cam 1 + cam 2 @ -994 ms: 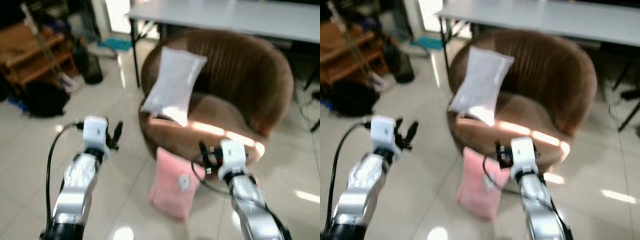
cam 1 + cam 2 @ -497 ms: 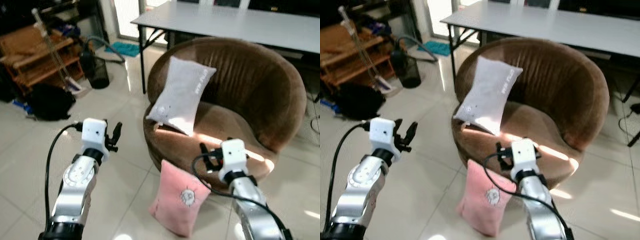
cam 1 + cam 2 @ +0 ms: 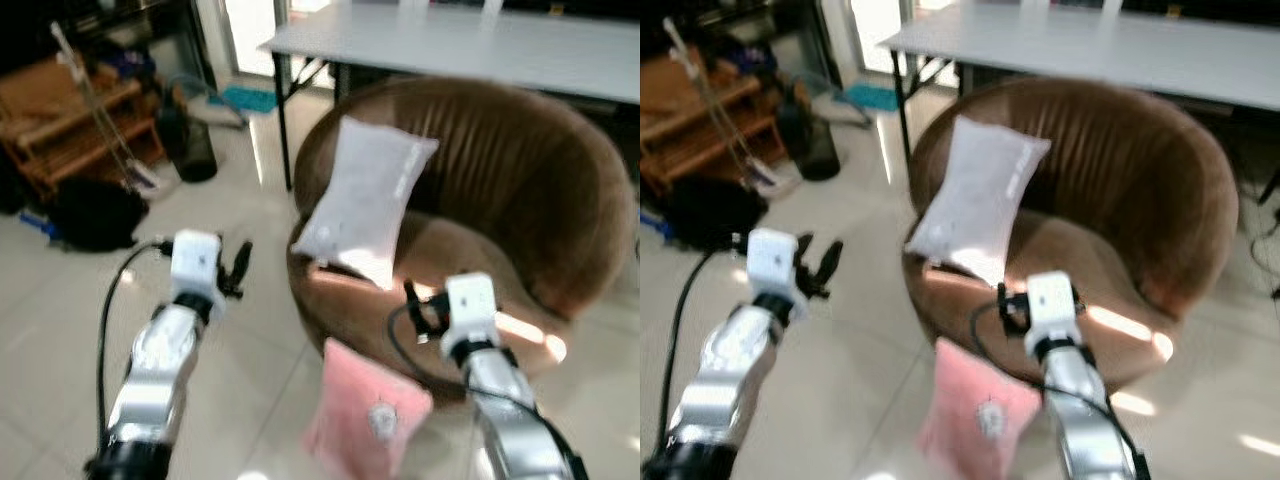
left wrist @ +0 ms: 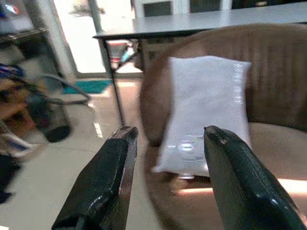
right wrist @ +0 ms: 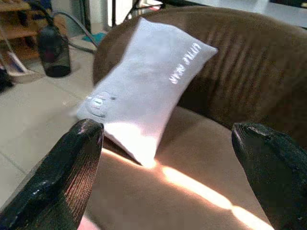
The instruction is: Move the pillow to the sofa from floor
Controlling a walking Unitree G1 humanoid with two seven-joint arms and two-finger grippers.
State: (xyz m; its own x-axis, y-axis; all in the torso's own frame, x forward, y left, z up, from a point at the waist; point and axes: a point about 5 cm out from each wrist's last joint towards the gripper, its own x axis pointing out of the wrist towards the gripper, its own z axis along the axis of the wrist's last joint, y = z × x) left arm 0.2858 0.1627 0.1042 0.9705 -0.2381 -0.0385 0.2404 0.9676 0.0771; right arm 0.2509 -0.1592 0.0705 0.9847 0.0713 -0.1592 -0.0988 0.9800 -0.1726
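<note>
Eye views: pink pillow [image 3: 368, 425] upright on the floor against the brown sofa [image 3: 520, 190], between the raised grippers; white pillow [image 3: 978, 195] on the seat. Left wrist view: left gripper [image 4: 168, 143] parted, empty. Right wrist view: right gripper [image 5: 168, 158] wide apart, empty.

Both silver arms raised forward, forearms angled up and inward. Left end effector [image 3: 238, 268] at about 9 o'clock of the head view, black fingers [image 4: 103, 179] parted, nothing between them. Right end effector [image 3: 412, 305] at about 4 o'clock, fingers [image 5: 67, 175] spread wide, holding nothing. Black cable loops along each wrist.
</note>
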